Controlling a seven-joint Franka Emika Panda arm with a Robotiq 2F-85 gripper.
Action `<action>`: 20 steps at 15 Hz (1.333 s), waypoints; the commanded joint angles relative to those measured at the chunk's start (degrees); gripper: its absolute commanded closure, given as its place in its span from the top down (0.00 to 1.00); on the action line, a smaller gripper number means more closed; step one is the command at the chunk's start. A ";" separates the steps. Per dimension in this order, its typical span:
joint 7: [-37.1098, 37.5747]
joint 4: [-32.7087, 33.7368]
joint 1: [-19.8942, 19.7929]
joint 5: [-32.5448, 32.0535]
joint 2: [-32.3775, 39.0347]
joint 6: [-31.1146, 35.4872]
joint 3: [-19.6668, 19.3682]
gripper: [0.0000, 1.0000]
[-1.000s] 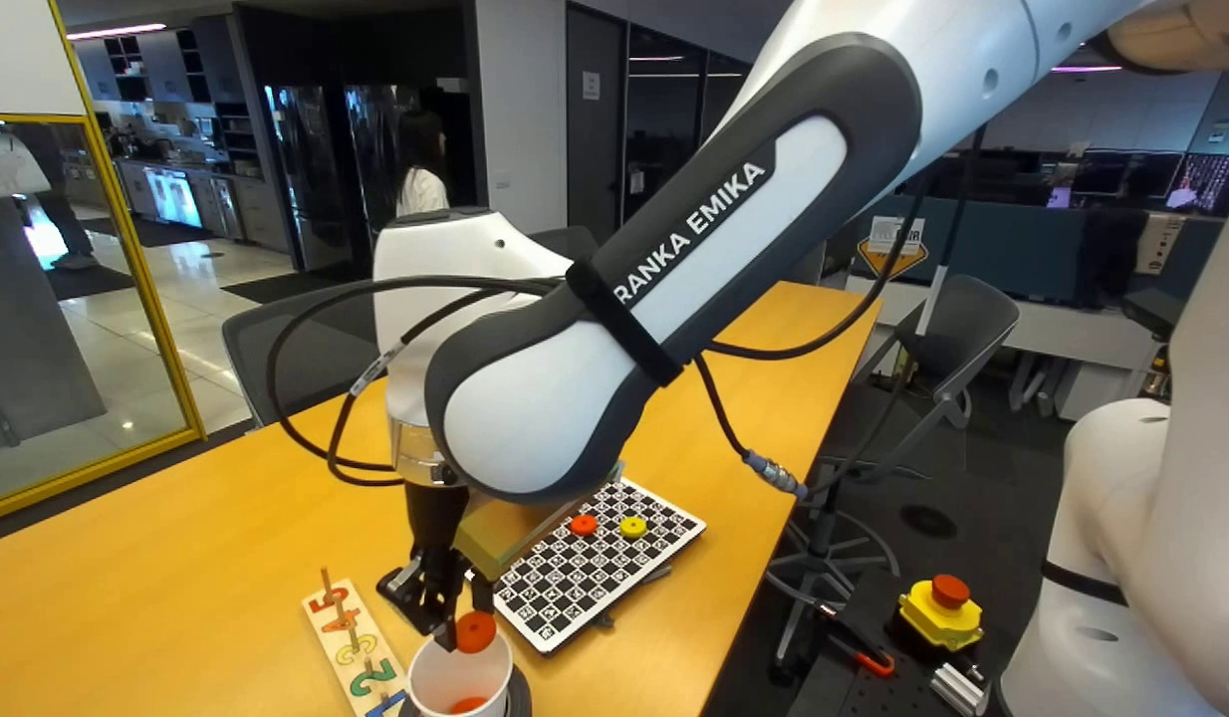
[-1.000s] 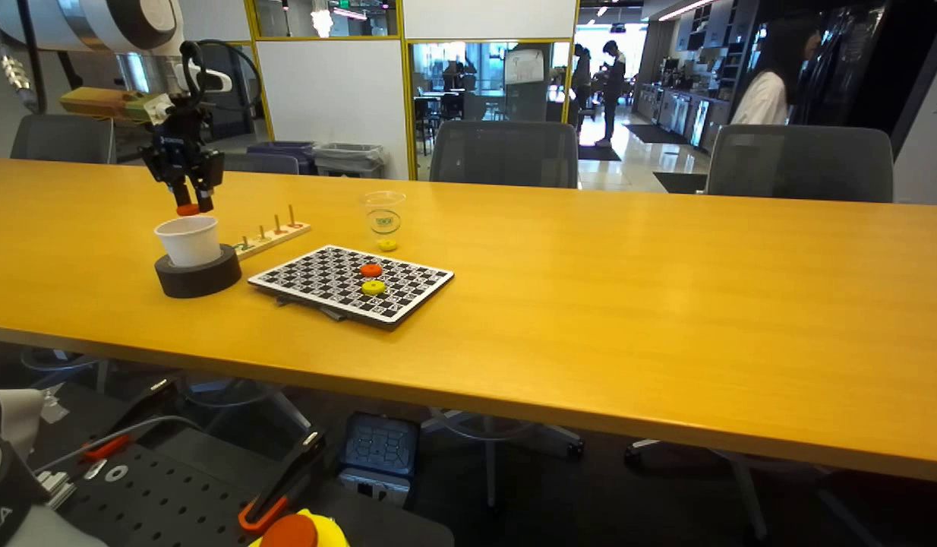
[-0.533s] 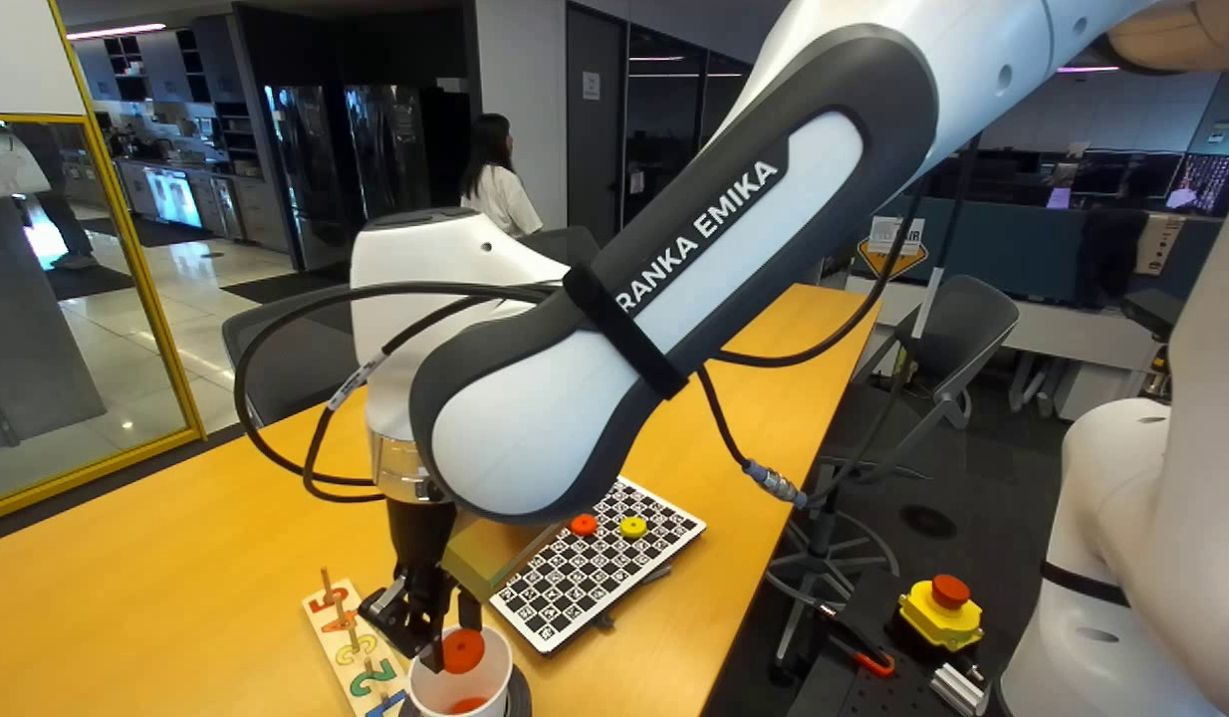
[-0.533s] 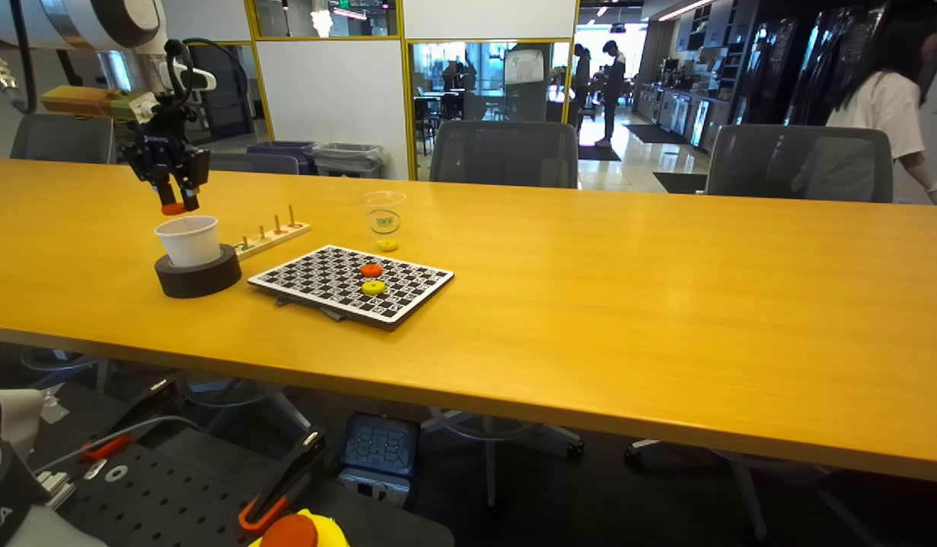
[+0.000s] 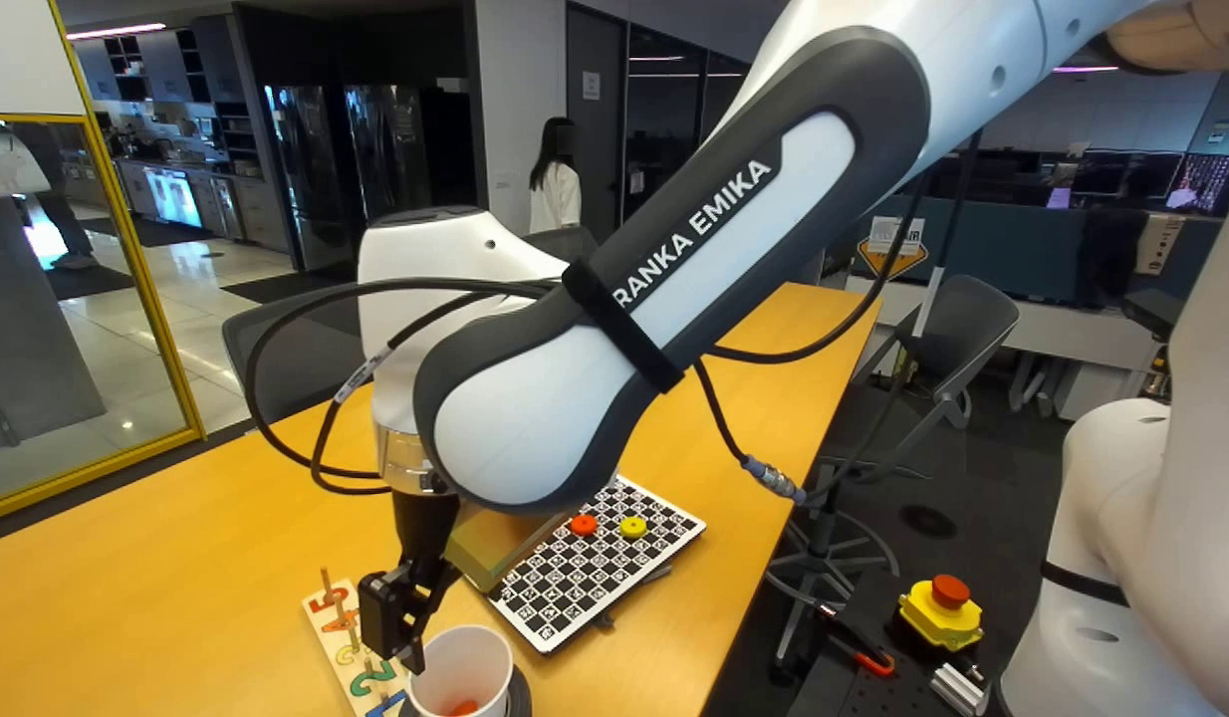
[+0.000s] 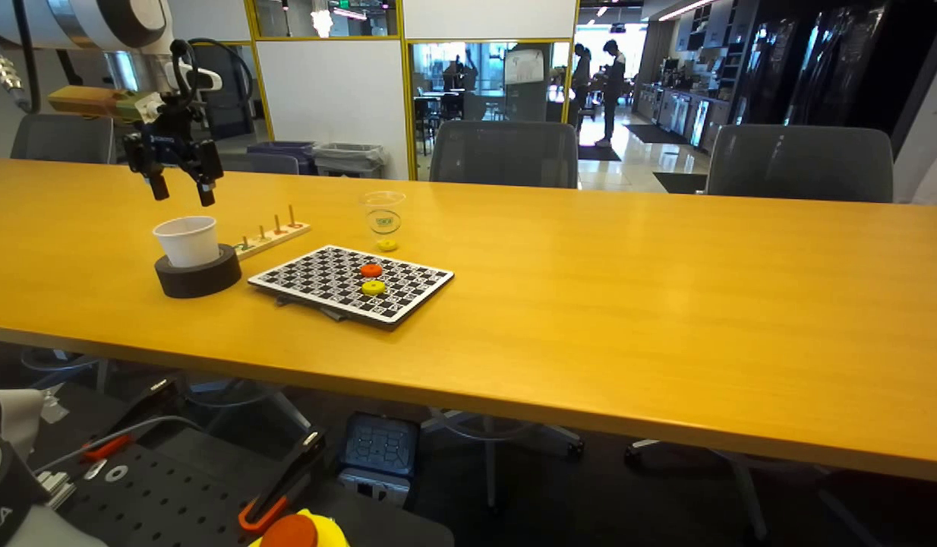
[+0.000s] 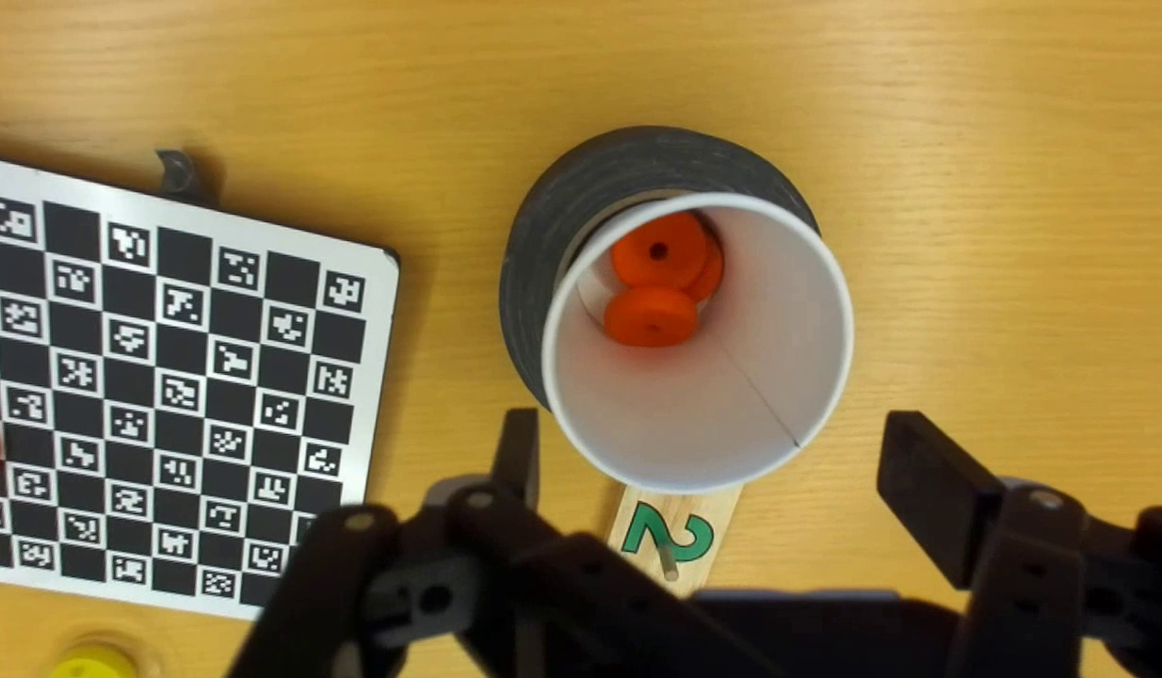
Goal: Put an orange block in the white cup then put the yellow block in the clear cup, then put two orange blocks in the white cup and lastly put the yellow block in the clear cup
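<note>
In the wrist view three orange blocks (image 7: 660,250) lie heaped at the bottom of the white cup (image 7: 722,414). The cup sits on a black ring (image 6: 198,279). Just above its rim my gripper (image 6: 184,200) stands open, jaws wide apart with nothing between them; its fingers (image 7: 939,499) show on both sides of the cup. Another orange block (image 6: 370,270) and a yellow block (image 6: 373,288) lie close together on the checkered board. The clear cup (image 6: 383,207) stands behind the board, a yellow block (image 6: 387,245) at its bottom.
A wooden peg strip with numbers (image 6: 271,240) runs back from beside the white cup. The checkered board (image 6: 309,277) lies on the table near the ring. Chairs (image 6: 506,156) line the table's far side. A person (image 5: 555,189) stands in the background.
My gripper has opened and let go of an orange block, which has dropped into the white cup. The arm shifted slightly over the cup. The background person walked sideways.
</note>
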 commanded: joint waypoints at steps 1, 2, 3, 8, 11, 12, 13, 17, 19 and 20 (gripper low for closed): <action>-1.26 -0.96 -1.20 0.19 -1.52 0.94 -1.04 1.00; -2.06 -1.59 -1.77 0.64 -2.06 1.28 -1.57 1.00; -2.16 -2.13 -2.28 0.56 -2.38 1.66 -2.09 1.00; -3.58 -4.34 -6.38 -0.49 -3.47 1.49 -6.17 1.00; -5.95 -5.55 -9.15 -2.04 -3.35 1.98 -8.86 1.00; -7.44 -5.96 -10.16 -2.22 -3.15 2.36 -9.83 1.00; -8.85 -6.38 -11.00 -1.86 -3.02 2.75 -10.65 1.00; -12.89 -7.07 -14.37 -3.74 -0.94 4.25 -13.88 1.00; -15.50 -7.05 -15.70 -3.47 0.52 5.20 -15.17 1.00; -17.51 -7.05 -16.28 -2.73 1.29 5.69 -15.71 1.00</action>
